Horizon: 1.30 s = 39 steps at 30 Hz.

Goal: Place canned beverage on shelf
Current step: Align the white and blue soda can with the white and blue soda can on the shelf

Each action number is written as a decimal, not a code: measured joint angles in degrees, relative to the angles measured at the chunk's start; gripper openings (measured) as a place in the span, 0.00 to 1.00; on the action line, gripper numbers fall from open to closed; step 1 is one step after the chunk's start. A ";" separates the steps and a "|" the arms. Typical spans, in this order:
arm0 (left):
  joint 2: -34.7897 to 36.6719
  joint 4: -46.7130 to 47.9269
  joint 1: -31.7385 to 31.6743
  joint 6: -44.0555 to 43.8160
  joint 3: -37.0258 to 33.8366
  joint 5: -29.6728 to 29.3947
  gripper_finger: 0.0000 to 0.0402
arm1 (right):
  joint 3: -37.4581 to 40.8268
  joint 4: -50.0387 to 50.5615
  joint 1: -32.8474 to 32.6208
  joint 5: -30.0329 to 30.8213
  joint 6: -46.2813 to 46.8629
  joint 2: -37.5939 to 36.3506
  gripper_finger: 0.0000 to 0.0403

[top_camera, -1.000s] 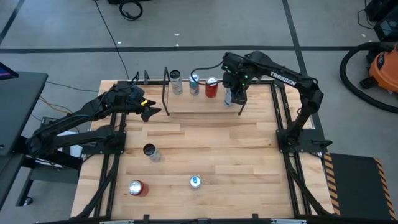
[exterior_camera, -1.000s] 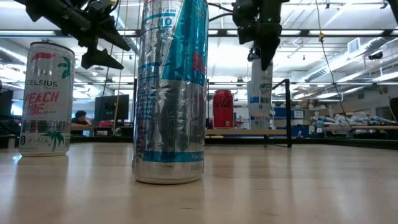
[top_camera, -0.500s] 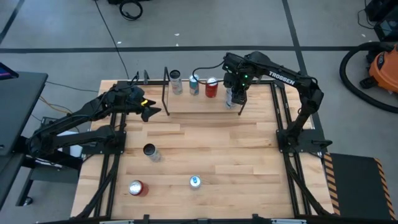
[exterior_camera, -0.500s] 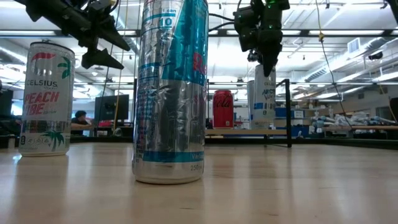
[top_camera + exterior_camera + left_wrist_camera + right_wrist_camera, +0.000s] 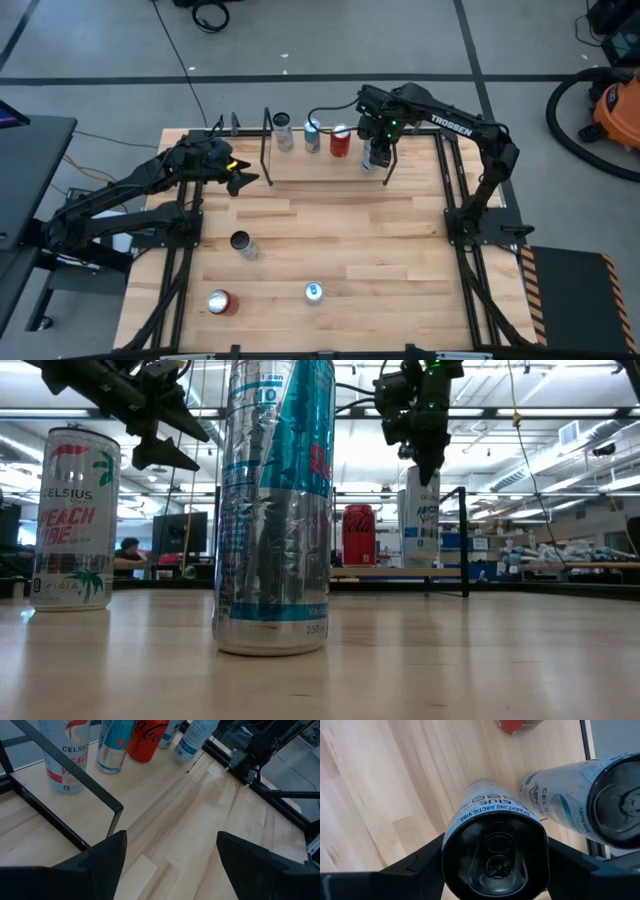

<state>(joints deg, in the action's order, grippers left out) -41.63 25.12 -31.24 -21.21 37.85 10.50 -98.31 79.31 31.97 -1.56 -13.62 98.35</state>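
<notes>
The Arctic Vibe can is standing upright on the shelf, at the board's end nearest the right arm's base, and it is sitting directly between the jaws of the right gripper. That gripper is coming down on the can from above; its two fingers are pressing against opposite sides of the can near the top rim, so the jaws are pinching the can. A second Arctic Vibe can is standing just beside the jaws, outside them. A red can is standing on the board a little farther from them. Beyond the red can, farther along the board from these jaws, a blue-and-silver can and a white Celsius can are standing upright. The left gripper is hovering above the table, outside the shelf's end frame, which is lying just ahead of its jaws. Its jaws are standing spread, with only bare wood showing between them. Well away from both pairs of jaws, three loose cans are standing on the front of the table: a dark can, a red-topped can and a blue-topped can.
</notes>
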 joint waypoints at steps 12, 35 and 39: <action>0.02 0.00 0.00 -0.02 0.00 0.02 0.78 | -0.01 -0.40 -0.04 1.66 2.09 0.00 0.67; 0.00 0.02 -0.02 -0.22 0.00 0.02 0.78 | 3.58 -2.59 -1.49 4.67 2.91 -0.09 0.68; 0.01 0.02 -0.02 -0.07 0.00 0.02 0.78 | 4.71 -3.05 -0.79 3.60 2.56 -0.39 0.68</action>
<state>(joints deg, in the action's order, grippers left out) -41.61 25.15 -31.27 -21.28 37.85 10.52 -93.60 76.27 31.18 2.03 -11.06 97.95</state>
